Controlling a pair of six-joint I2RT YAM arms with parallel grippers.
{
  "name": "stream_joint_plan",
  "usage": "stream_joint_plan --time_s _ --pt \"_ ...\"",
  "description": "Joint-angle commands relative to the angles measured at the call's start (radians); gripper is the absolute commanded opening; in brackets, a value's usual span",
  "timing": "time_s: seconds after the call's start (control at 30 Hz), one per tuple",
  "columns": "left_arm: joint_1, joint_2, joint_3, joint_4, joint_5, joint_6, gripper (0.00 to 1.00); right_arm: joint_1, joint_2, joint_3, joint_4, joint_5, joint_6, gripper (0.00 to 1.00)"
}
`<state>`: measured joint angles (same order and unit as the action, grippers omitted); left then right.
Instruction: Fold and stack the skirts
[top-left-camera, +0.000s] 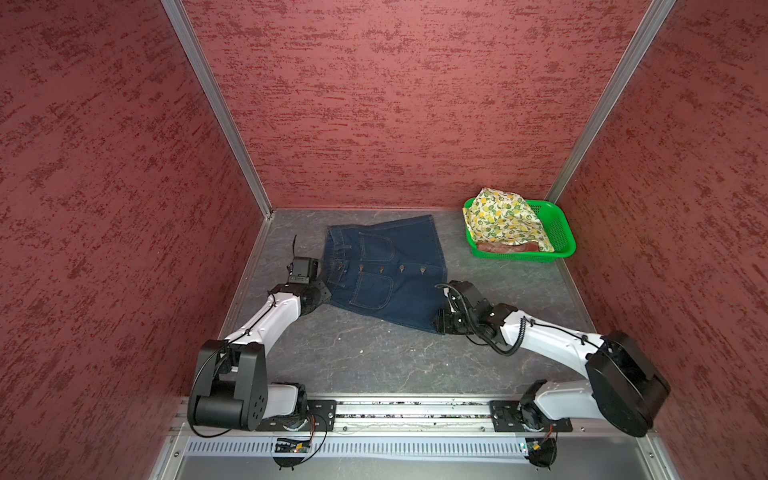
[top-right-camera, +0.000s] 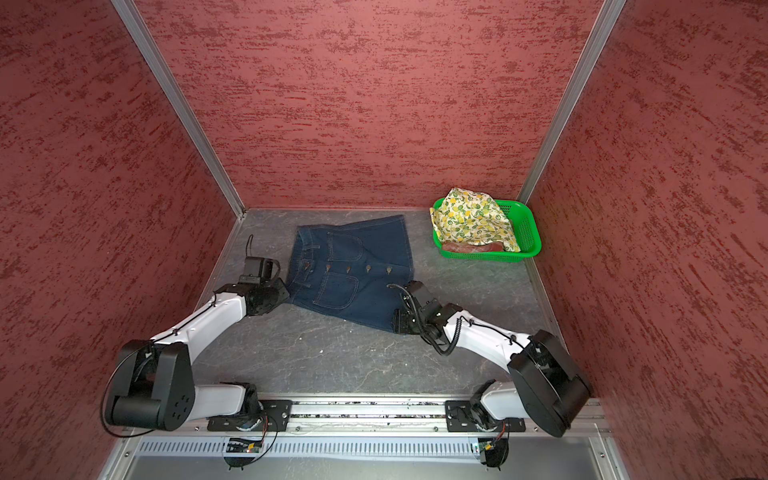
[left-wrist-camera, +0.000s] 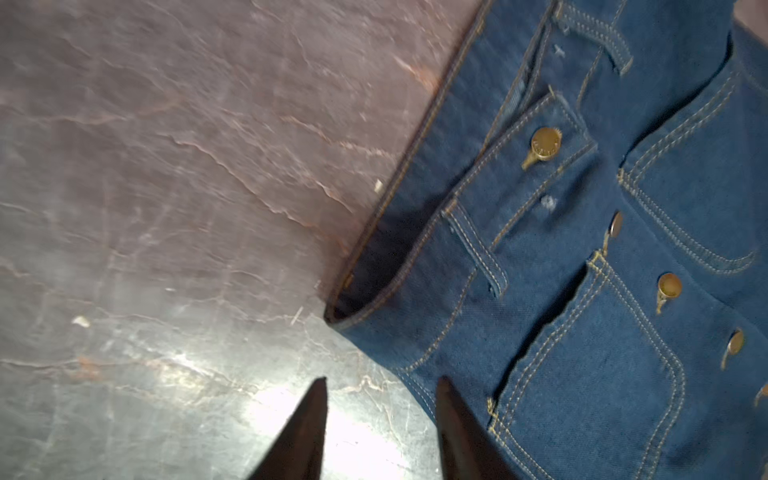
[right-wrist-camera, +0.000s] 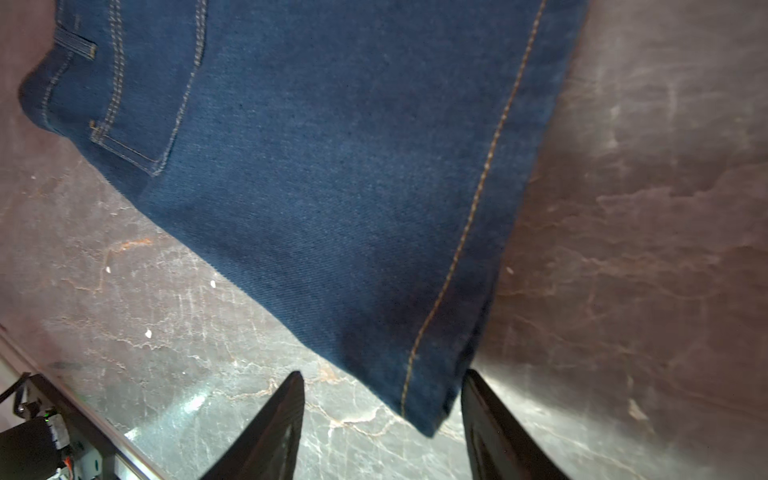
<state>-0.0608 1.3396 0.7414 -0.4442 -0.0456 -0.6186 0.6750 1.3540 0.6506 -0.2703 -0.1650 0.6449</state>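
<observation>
The denim skirt (top-left-camera: 384, 270) lies flat on the table (top-left-camera: 374, 361), buttons up, positioned for folding. The left gripper (left-wrist-camera: 382, 380), jaws apart, straddles the side edge near the waistband. The right gripper (right-wrist-camera: 382, 373), jaws apart, straddles the near hem corner (nothing clamped yet). The lemon-print skirt (top-left-camera: 503, 220) and plaid skirt (top-left-camera: 507, 248) wait in the green basket (top-left-camera: 561, 232).

1 denim skirt (top-left-camera: 386, 270), 1 lemon-print skirt (top-left-camera: 503, 220), 1 rust-red skirt (top-left-camera: 507, 248), 1 green basket (top-left-camera: 560, 226), 2 robot arms (top-left-camera: 274, 316) (top-left-camera: 544, 334).

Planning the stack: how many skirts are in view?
3. Denim skirt flat on the table; lemon-print skirt in the basket; red skirt under it, mostly hidden. Others may lie beneath.
</observation>
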Motion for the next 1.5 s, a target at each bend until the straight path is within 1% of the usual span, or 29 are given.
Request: stream_joint_plan --time_s 0.0,0.27,0.33,0.37,0.4,0.43,0.5,0.53,0.67,0.73,0.8,0.9,0.93,1.2,1.23,1.33,1.47 --pt "0.027 0.026 -0.009 0.029 0.036 -0.019 0.53 0.011 0.003 -0.021 0.063 -0.021 0.041 0.61" --pt "0.028 0.131 -0.009 0.101 0.082 -0.021 0.54 0.012 -0.018 -0.053 0.067 -0.011 0.051 0.61" --pt "0.026 0.155 -0.012 0.115 0.088 -0.019 0.52 0.013 -0.016 -0.061 0.076 -0.016 0.055 0.61" --pt "0.026 0.169 -0.016 0.124 0.090 -0.016 0.47 0.012 -0.013 -0.065 0.083 -0.024 0.060 0.61" --pt "0.025 0.182 -0.020 0.134 0.092 -0.014 0.34 0.012 -0.013 -0.069 0.089 -0.030 0.064 0.61" --pt "0.023 0.192 -0.022 0.141 0.093 -0.013 0.24 0.012 -0.012 -0.073 0.096 -0.033 0.067 0.61" --pt "0.025 0.209 -0.029 0.163 0.102 -0.010 0.06 0.012 -0.008 -0.074 0.099 -0.034 0.067 0.60" --pt "0.025 0.213 -0.031 0.167 0.105 -0.009 0.00 0.012 -0.007 -0.073 0.097 -0.034 0.066 0.60" --pt "0.022 0.202 -0.040 0.168 0.104 -0.009 0.00 0.012 0.000 -0.078 0.119 -0.037 0.067 0.51" --pt "0.016 0.179 -0.047 0.157 0.100 -0.011 0.00 0.012 0.005 -0.077 0.135 -0.039 0.066 0.38" --pt "0.007 0.142 -0.064 0.141 0.089 -0.015 0.00 0.012 0.004 -0.074 0.132 -0.027 0.063 0.21" --pt "0.000 0.077 -0.095 0.113 0.084 -0.027 0.00 0.012 -0.013 -0.070 0.118 -0.009 0.056 0.02" --pt "-0.002 0.056 -0.106 0.102 0.084 -0.032 0.00 0.011 -0.021 -0.067 0.108 -0.005 0.054 0.00" --pt "-0.060 -0.187 -0.169 -0.068 0.059 -0.081 0.00 0.012 -0.112 -0.049 -0.046 0.064 0.018 0.00" --pt "-0.070 -0.225 -0.174 -0.101 0.054 -0.088 0.00 0.012 -0.134 -0.039 -0.095 0.095 0.003 0.00" --pt "-0.116 -0.344 -0.165 -0.209 0.018 -0.111 0.00 0.012 -0.229 -0.001 -0.233 0.178 -0.035 0.00" --pt "-0.205 -0.503 -0.104 -0.385 -0.048 -0.154 0.00 0.012 -0.310 0.076 -0.350 0.203 -0.054 0.00"
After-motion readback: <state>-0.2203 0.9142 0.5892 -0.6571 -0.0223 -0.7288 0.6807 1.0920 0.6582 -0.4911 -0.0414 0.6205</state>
